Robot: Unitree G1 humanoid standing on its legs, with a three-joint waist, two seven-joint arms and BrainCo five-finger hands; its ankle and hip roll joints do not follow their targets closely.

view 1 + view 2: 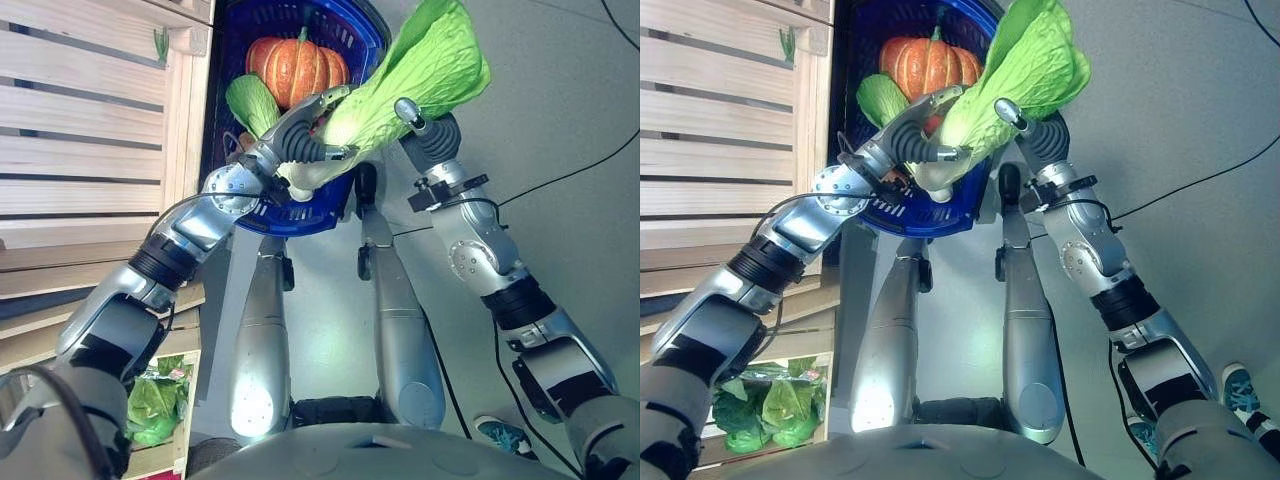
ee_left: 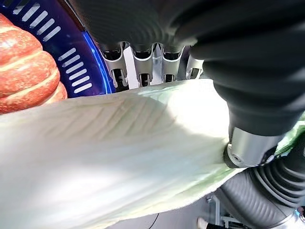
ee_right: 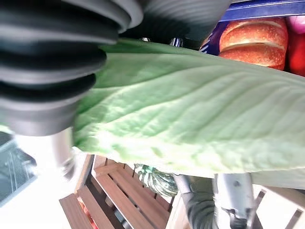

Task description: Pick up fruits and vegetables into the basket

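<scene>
- The cabbage (image 1: 420, 70) hangs over the blue basket (image 1: 235, 40), above a pumpkin (image 1: 295, 65).
- I see my left hand (image 1: 305, 135) curled round its pale stalk.
- My right hand (image 1: 430, 135) is closing on the leaves.

Blue basket (image 1: 352, 45): far rim cut off by the picture's top edge | pumpkin (image 1: 295, 66): lower part hidden behind the left hand (image 1: 300, 135) and the napa cabbage (image 1: 420, 70) | right hand (image 1: 432, 140): fingers mostly hidden behind cabbage leaves, closing on them | small red item beside pumpkin (image 3: 296, 45): cut off, unidentifiable
</scene>
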